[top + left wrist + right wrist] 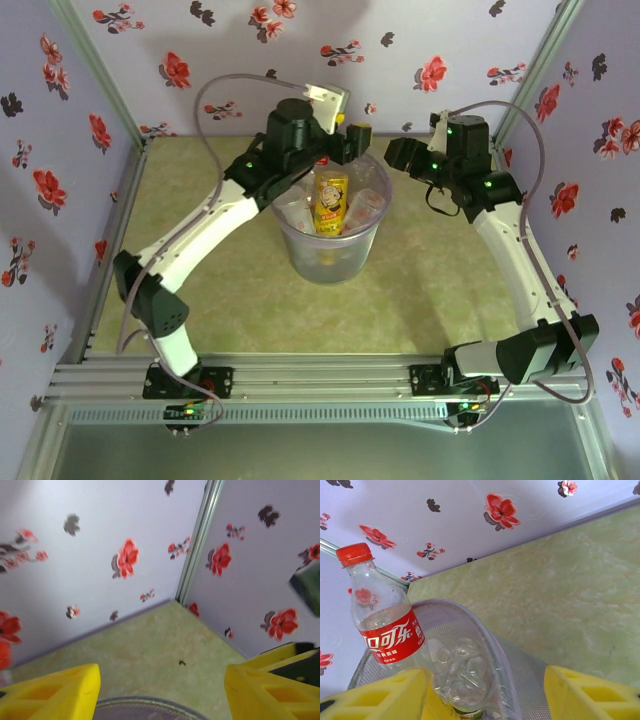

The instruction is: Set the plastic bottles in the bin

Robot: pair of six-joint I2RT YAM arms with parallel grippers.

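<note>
The bin (292, 240) stands mid-table with several plastic bottles in it. A yellow-labelled bottle (331, 204) stands upright in the middle, and a red-labelled bottle (366, 206) is behind it. My left gripper (340, 140) hangs over the bin's far rim (142, 700), open with nothing between its yellow fingers (60, 692). My right gripper (398, 155) hovers just right of the bin, open. In its wrist view a red-capped, red-labelled bottle (385, 630) leans inside the bin rim (487, 642), beside the left finger (380, 697) and well clear of the right one.
Flowered walls close in the green table (450, 280) on three sides, and a corner post (197, 540) stands ahead of the left gripper. The aluminium frame (320, 375) with the arm bases runs along the near edge.
</note>
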